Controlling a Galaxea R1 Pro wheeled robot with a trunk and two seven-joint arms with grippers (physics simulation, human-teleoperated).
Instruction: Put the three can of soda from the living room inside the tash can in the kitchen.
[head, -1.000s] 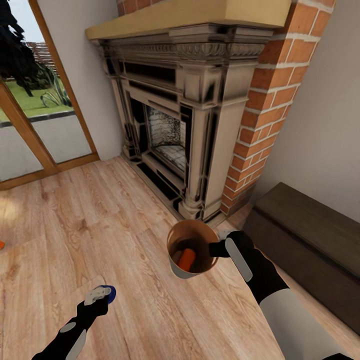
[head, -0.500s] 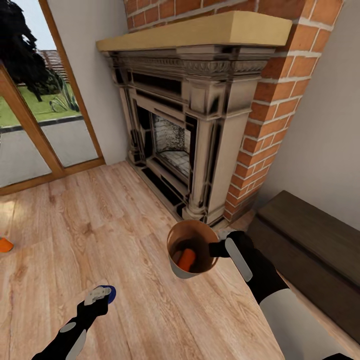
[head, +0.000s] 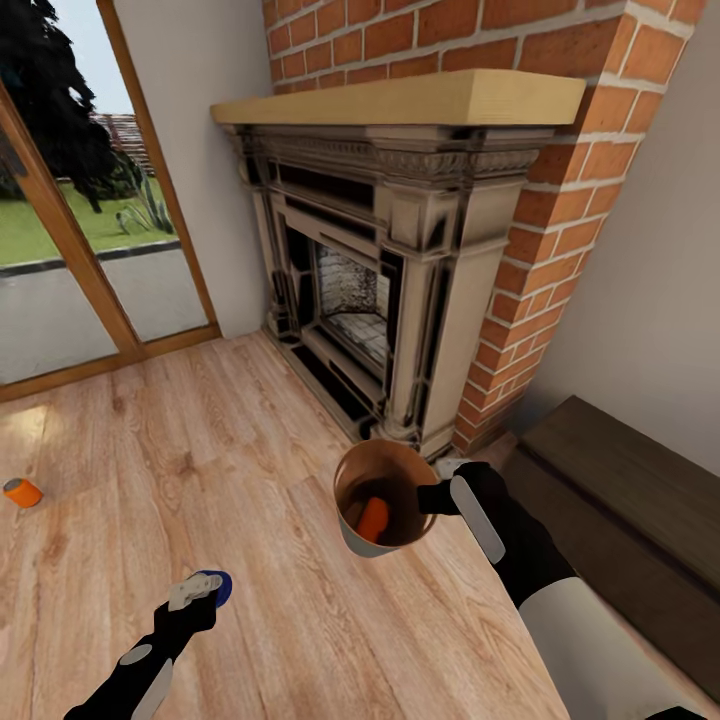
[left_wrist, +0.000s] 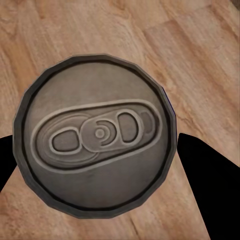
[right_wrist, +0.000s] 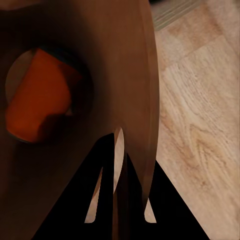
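The left hand (head: 205, 590) is gripping the blue soda can (head: 218, 587) while the right hand (head: 436, 497) is pinching the rim of the trash bucket (head: 385, 497) holding one orange can (head: 372, 520), so dropping the blue one in looks next, the other orange can (head: 22, 492) lying well off to the left hand's far side.

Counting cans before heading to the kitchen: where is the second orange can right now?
In the head view the loose orange can lies on the wood floor at far left, near the glass doors, well away from both grippers.

Wood plank floor (head: 250, 480) carries one orange can (head: 22, 492) lying sideways.
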